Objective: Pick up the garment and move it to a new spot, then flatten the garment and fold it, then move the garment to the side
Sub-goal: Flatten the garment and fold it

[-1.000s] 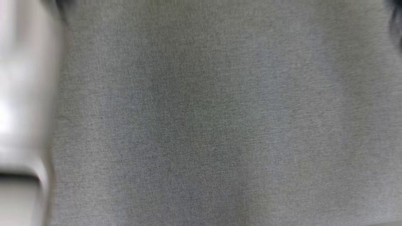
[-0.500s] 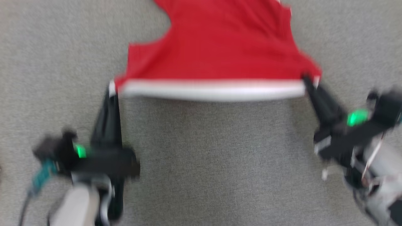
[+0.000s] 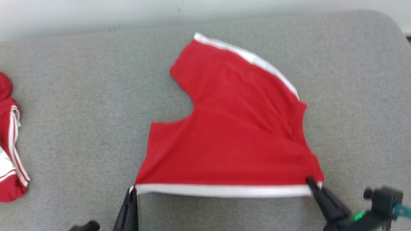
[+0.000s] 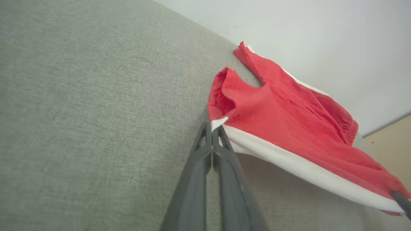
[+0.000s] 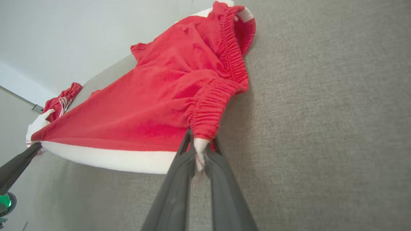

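Grey fabric worktop [image 3: 80,112], wide, with lots of room. The garment [image 3: 234,138] lies spread mid-worktop: red, white band [image 3: 224,191] along the near hem, far part rumpled.

Risks:
- Both holds are tip pinches on thin corners, so a harder outward pull could slip a corner free and let the hem sag.
- An uneven pull would skew it.
- Dragging could bunch the far end.
- The second red-and-white clothing piece [image 3: 9,154] sits well apart at far left and only matters if the garment goes that way.

The hem runs taut between the grippers, probably lifted slightly, though the head view is blurry.

Left gripper [image 3: 131,192]: fingers [image 4: 197,179] fully closed, clamping the near-left hem corner at the tips. Right gripper [image 3: 310,183]: fingers [image 5: 175,192] pinched on the near-right corner, a white tab between them.
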Tool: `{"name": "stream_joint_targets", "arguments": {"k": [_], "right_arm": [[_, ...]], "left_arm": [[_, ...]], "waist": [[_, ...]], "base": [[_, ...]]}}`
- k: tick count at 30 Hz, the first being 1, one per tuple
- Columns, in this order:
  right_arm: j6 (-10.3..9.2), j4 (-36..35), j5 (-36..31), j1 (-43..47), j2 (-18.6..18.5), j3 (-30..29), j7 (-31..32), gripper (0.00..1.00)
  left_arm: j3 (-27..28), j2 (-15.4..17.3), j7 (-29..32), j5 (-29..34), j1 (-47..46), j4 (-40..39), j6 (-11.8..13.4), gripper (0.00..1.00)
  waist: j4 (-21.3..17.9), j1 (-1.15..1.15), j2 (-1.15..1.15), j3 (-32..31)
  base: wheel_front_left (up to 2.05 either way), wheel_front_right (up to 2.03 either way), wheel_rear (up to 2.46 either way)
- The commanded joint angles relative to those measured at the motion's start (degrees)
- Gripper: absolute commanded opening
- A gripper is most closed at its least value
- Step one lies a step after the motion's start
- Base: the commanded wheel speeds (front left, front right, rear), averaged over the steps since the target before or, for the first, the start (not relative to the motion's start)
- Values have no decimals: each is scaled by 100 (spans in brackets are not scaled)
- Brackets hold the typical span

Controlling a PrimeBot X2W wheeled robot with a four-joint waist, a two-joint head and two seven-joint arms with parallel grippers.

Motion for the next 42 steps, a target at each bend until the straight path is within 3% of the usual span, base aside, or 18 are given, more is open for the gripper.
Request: {"name": "stream_joint_targets", "arguments": {"k": [1, 7, 12, 22, 31, 42], "right_arm": [[-13, -60, -67, 216, 34, -63, 8, 0], [-13, -216, -259, 677, 181, -419, 55, 0], [-13, -514, -514, 496, 448, -709, 210, 0], [-13, -405, -598, -805, 1020, -934, 459, 0], [-13, 509, -529, -2239, 1506, -551, 219, 0], [-13, 1410, -210, -3336, 2083, -306, -98, 0]], "left_arm": [[70, 8, -37, 5, 113, 15, -18, 0], [125, -33, -37, 133, 209, 1, -76, 0], [56, 117, -13, 387, -225, -60, -191, 0], [-230, 838, 1147, 959, -2769, 163, -684, 0], [-522, 1045, 1966, 1202, -5174, 1646, -1161, 0], [-765, 1127, 1754, 1432, -6998, 3620, -1327, 0]], "waist": [[80, 1, 1, -157], [122, 1, 1, -186], [-11, 1, 1, -126], [-532, 1, 1, 537], [-1052, 1, 1, 1273], [-1597, 1, 1, 1703]], "base": [[0, 0, 0], [0, 0, 0], [0, 0, 0], [0, 0, 0], [0, 0, 0], [0, 0, 0]]}}
